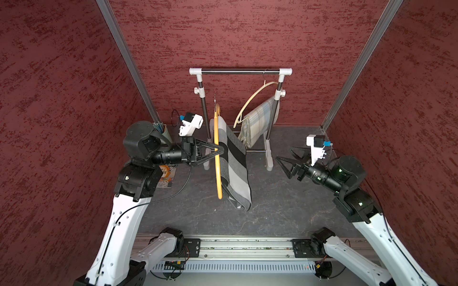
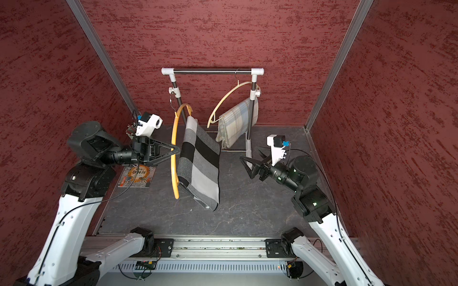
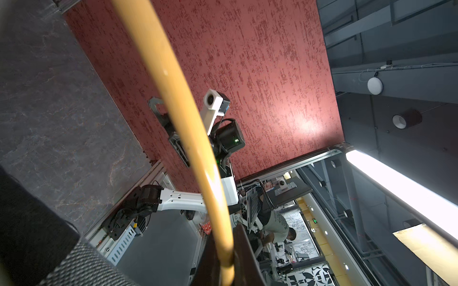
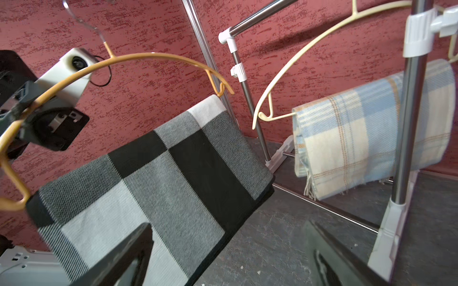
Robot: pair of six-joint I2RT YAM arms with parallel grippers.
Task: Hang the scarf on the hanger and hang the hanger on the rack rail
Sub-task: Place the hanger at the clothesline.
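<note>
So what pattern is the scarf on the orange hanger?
The scarf has black, grey and white checks; clearest in the right wrist view.

Woven cloth scarf (image 4: 158, 178) — glossy plastic hanger (image 4: 148, 57), polished metal rail (image 1: 240, 72)

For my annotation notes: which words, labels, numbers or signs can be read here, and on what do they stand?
Nothing is readable.
Illustrated card on the table: characters too blurred to read.
Red label beyond the workspace, left wrist view: too small.
</note>
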